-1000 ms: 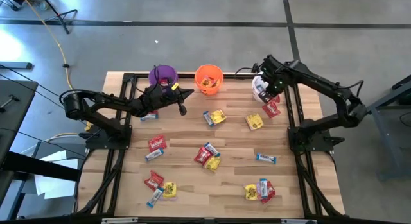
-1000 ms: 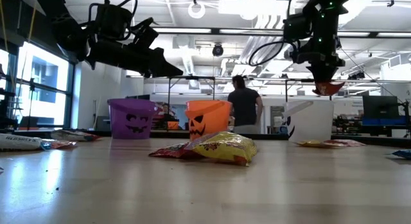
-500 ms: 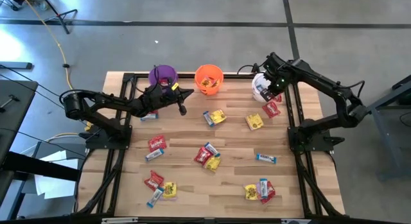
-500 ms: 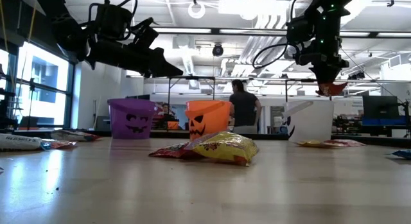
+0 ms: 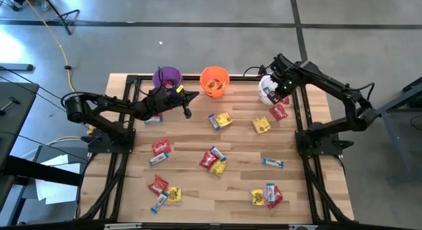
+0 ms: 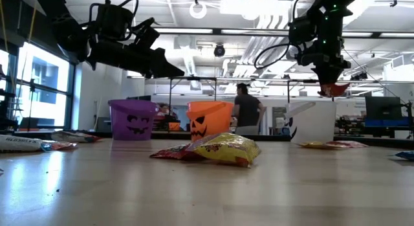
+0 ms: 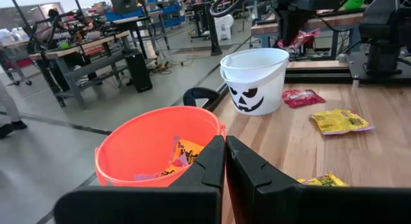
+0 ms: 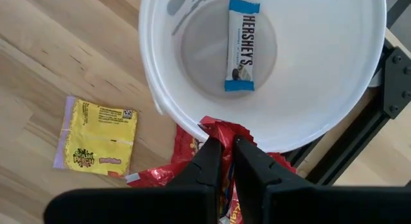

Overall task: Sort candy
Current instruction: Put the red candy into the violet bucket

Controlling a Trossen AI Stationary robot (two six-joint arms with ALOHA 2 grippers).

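Note:
My right gripper [image 8: 223, 147] [image 5: 283, 95] points down over the rim of the white bucket [image 8: 270, 89] [image 5: 266, 90], shut on a red candy packet [image 8: 221, 135] [image 6: 334, 90]. A blue-and-white bar [image 8: 241, 44] lies flat on the bucket's floor. My left gripper [image 7: 225, 153] [image 5: 187, 106] is shut and empty. It is held level above the table beside the orange bucket [image 7: 154, 147] [image 5: 214, 81], which has candy inside. The purple bucket [image 5: 167, 78] stands left of the orange one. Red, yellow and blue-and-white candy [image 5: 214, 161] lies scattered on the table. My right gripper pinches the red packet's upper edge [image 8: 220, 131] between its two fingers, which come from above and point down. The packet hangs below the fingers, lifted clear of the table, just above the white bucket's rim [image 6: 326, 101].
A yellow packet [image 8: 96, 137] and another red packet [image 5: 278, 112] lie on the wood beside the white bucket. Black frame rails [image 5: 302, 111] run along both sides of the table. A person [image 6: 246, 109] stands in the room behind the buckets.
My right gripper has shifted slightly toward the table's right edge with the red packet, staying at the same height over the white bucket and staying shut. The person behind the table has moved.

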